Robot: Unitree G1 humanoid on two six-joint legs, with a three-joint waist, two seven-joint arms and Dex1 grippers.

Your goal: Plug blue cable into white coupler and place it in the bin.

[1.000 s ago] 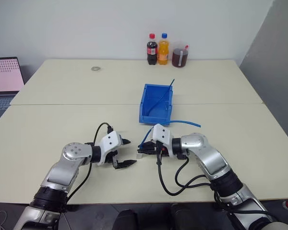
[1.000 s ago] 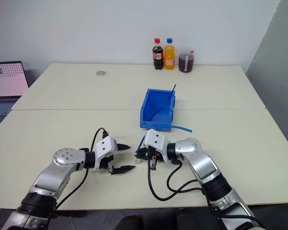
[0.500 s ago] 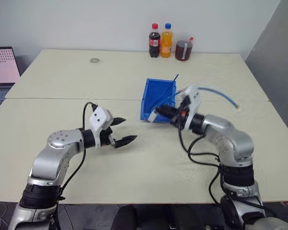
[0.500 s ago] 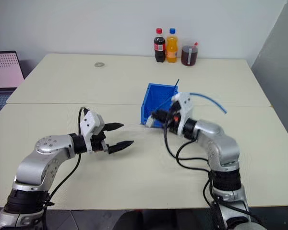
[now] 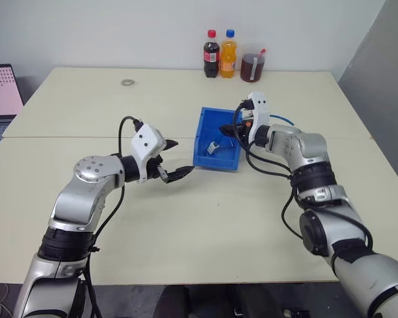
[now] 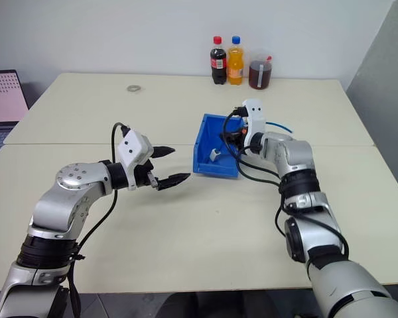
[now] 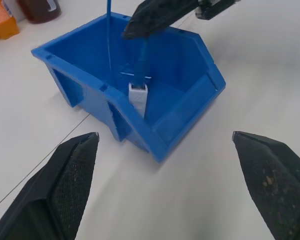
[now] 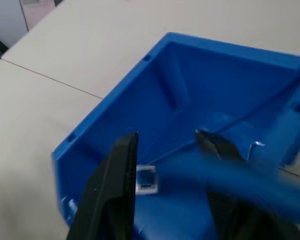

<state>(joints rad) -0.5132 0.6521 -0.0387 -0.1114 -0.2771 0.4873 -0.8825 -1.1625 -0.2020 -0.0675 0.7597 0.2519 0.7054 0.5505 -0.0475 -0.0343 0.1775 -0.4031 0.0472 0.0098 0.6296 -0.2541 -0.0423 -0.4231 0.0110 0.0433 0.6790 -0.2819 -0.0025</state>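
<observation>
The blue bin point(image 5: 224, 158) stands mid-table. Inside it the white coupler point(image 7: 138, 95) points down on the end of the blue cable point(image 7: 141, 60), which is plugged into it. From there the cable climbs to my right gripper point(image 5: 235, 134) above the bin's far right corner, then trails off behind over the table point(image 5: 286, 120). In the right wrist view that gripper point(image 8: 166, 134) has its fingers point(image 8: 115, 190) apart, the cable running blurred across one of them. My left gripper point(image 5: 180, 158) hovers wide open left of the bin, holding nothing.
Two drink bottles point(image 5: 219, 53) and a cup of dark drink point(image 5: 252, 67) stand at the table's far edge. A small ring point(image 5: 127, 83) lies far left, and a laptop point(image 5: 1, 89) sits past the left edge. A seam point(image 5: 66, 138) crosses the table.
My right gripper carried the cable and coupler from the near table up and forward over the bin, and its fingers parted. My left gripper rose and stayed open.
</observation>
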